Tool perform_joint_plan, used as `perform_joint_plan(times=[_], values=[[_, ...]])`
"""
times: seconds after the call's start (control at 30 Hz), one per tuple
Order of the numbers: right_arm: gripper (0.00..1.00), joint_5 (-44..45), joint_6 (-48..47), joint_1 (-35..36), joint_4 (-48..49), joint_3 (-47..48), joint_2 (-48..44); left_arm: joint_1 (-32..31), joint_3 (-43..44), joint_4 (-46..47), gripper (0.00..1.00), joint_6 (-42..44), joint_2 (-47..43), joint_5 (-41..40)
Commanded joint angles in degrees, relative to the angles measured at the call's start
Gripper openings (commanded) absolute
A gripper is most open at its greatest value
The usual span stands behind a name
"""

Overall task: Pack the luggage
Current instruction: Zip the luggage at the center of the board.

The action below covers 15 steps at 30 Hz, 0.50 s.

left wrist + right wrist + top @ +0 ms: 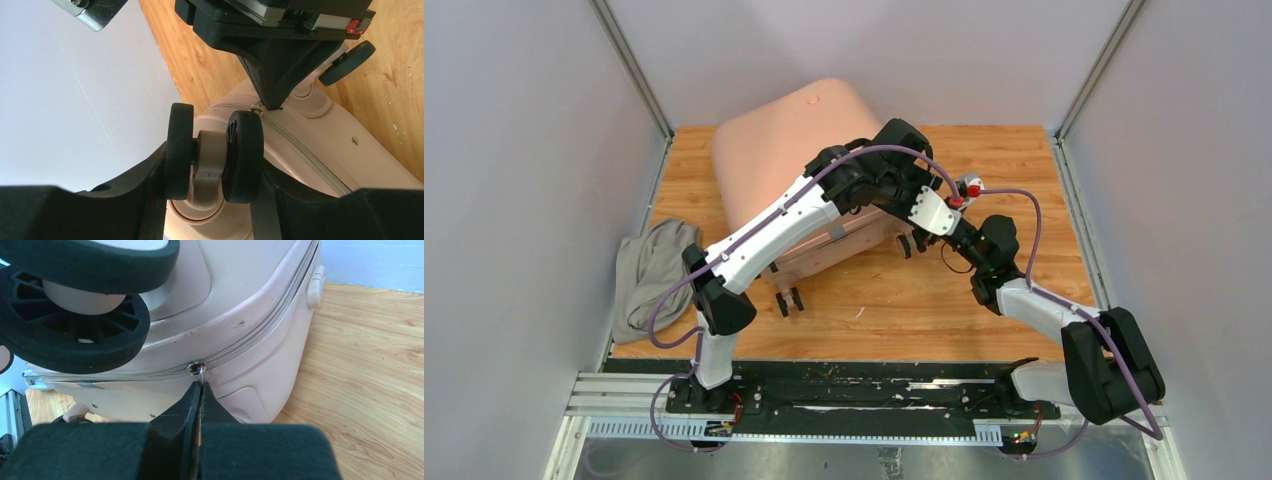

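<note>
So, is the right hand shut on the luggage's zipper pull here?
Yes, the right hand is pinched shut on the thin metal zipper pull hanging from the zip of the luggage.

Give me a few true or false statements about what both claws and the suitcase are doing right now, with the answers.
1. The right claw is pinched shut on the zipper pull of the luggage. True.
2. The left claw holds the grey cloth. False: it clasps a wheel of the luggage.
3. The luggage lies wide open. False: its shells are together.
4. The grey cloth lies on the table, outside the luggage. True.
</note>
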Motion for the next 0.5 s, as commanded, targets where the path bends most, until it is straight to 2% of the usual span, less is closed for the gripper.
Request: perform_joint_plan(times=[0.0,0.1,0.23,0.47], values=[[0.0,8.3,-0.2,-2.5,2.4,1.1,0.6,-2.7,3.4,9.1,0.0,-6.7,-11.0,6.9],[0.0,9.4,0.0,-2.9,1.8,1.9,1.5,-2.8,3.2,9.1,0.0,-7.2,-11.0,7.2],[0.0,5.2,-0.4,-2.0,3.8,1.4,1.2,-2.8,3.4,9.2,0.0,-6.6,-10.9,6.5],[0.0,6.9,-4.8,8.1,6.4,-5.8,-3.4,-2.4,12.4,9.5,0.0,-7.8,-4.6,3.5]])
